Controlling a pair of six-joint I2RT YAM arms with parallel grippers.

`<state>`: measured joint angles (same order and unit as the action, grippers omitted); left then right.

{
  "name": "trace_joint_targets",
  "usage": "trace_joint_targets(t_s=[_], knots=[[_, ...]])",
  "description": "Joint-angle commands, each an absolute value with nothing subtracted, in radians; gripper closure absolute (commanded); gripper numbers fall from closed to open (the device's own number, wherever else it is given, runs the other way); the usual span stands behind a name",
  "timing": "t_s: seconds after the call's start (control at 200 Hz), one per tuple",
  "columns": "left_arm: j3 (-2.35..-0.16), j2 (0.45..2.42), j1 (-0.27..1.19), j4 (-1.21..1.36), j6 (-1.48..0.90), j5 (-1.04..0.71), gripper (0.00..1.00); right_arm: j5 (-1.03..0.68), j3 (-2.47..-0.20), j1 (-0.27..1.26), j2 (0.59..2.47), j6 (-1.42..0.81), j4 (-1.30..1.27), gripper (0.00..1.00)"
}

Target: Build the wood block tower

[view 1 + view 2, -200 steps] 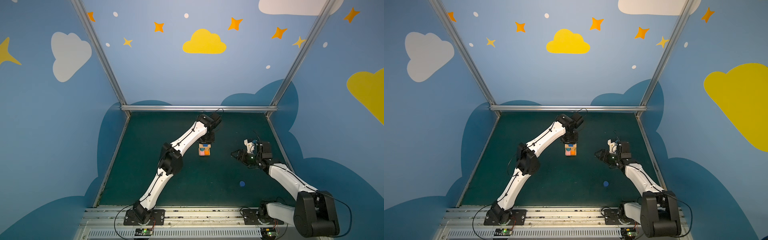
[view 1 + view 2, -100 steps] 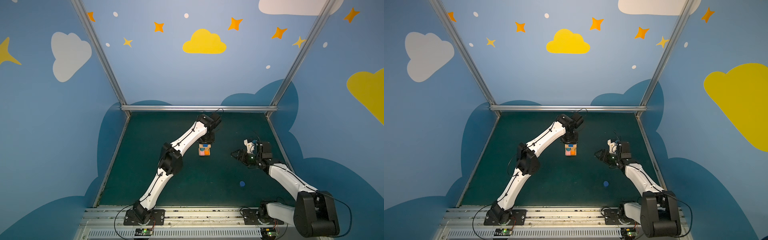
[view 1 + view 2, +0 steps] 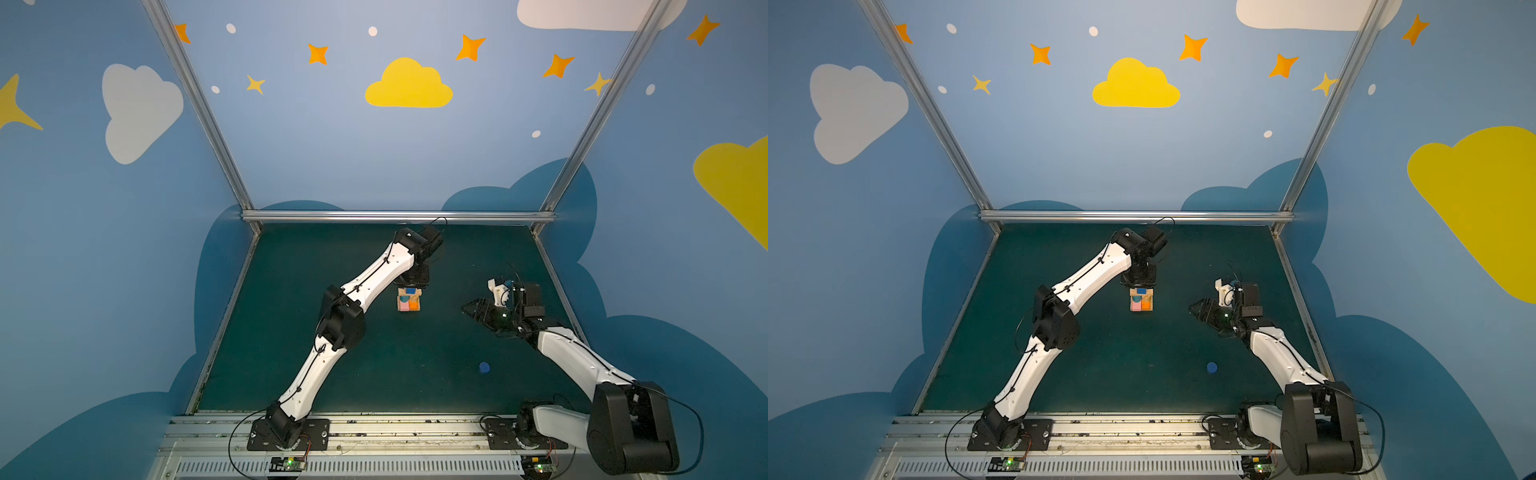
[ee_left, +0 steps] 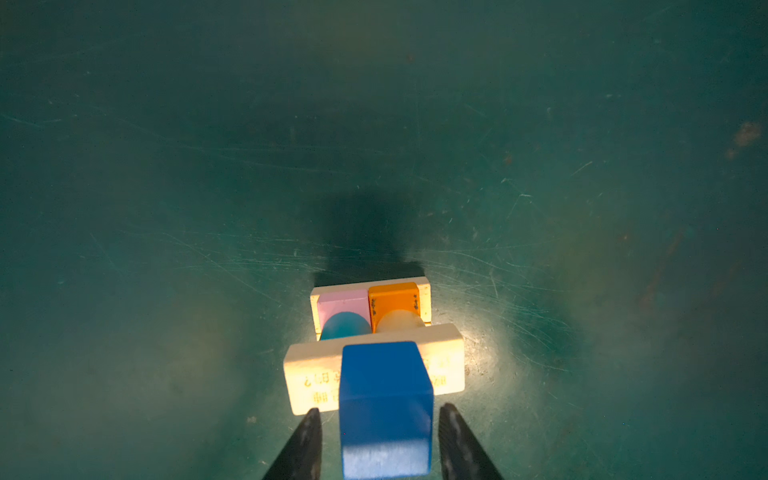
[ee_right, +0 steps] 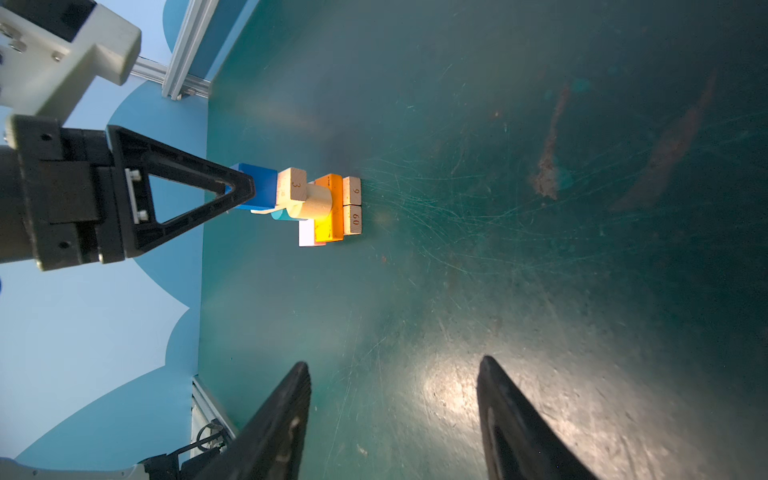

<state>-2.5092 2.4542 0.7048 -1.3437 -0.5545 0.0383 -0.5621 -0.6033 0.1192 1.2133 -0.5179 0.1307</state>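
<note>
Blue painted walls with white and yellow clouds and orange stars [image 3: 374, 145] close the cell on three sides, joined by a silver aluminium frame [image 3: 395, 216]. The floor is a dark green mat [image 3: 374, 374], scuffed with fine scratches and a few rusty stains.

Near the middle of the mat stands the wood block tower [image 3: 409, 301]. Two tan wood bars [image 5: 352, 205] form the base, with a pink bar [image 4: 340, 301] and an orange bar [image 4: 392, 297] side by side on them. Above sit a teal short cylinder [image 4: 345, 326] and a tan short cylinder [image 4: 399, 322], bridged by a third tan wood bar [image 4: 316, 374], and a blue cube [image 4: 384, 395] tops it.

The left gripper [image 4: 380, 409] hangs over the tower, jaws narrowly parted with a sliver of gap at each side of the cube, so the step looks like the cube's release. The right gripper [image 5: 393, 360] waits well apart, jaws wide and empty.

Next, I judge, the left gripper must lift straight up without brushing the cube. What remains is the dark-blue short cylinder [image 3: 484, 367], lying alone on the mat on the right gripper's side.
</note>
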Motion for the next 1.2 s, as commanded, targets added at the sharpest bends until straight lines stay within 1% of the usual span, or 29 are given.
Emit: trace_joint_targets(t_s=[0.0,0.175,0.506,0.726,0.806,0.906,1.091,1.111,1.196], knots=[[-2.531,2.451,0.7,-1.37,-0.545,0.048,0.49,-0.571,-0.592,0.114,1.21,-0.52,0.12,0.38],[-2.531,2.435,0.7,-1.367,-0.543,0.055,0.41,-0.571,-0.593,0.114,1.209,-0.522,0.121,0.37],[-2.532,2.366,0.698,-1.364,-0.528,0.086,0.41,-0.57,-0.6,0.114,1.195,-0.529,0.145,0.35],[-2.521,2.277,0.693,-1.356,-0.509,0.134,0.41,-0.571,-0.601,0.117,1.18,-0.541,0.157,0.37],[-2.493,2.228,0.691,-1.34,-0.498,0.154,0.44,-0.577,-0.601,0.119,1.177,-0.549,0.155,0.48],[-2.408,2.141,0.681,-1.286,-0.492,0.173,0.5,-0.581,-0.6,0.125,1.177,-0.562,0.148,0.67],[-2.085,1.901,0.638,-1.087,-0.5,0.161,0.73,-0.58,-0.582,0.146,1.203,-0.602,0.096,0.98],[-2.036,1.87,0.632,-1.053,-0.502,0.156,0.74,-0.582,-0.581,0.149,1.21,-0.609,0.084,1.0],[-1.842,1.745,0.606,-0.932,-0.53,0.138,0.81,-0.587,-0.574,0.169,1.245,-0.635,0.032,1.0]])
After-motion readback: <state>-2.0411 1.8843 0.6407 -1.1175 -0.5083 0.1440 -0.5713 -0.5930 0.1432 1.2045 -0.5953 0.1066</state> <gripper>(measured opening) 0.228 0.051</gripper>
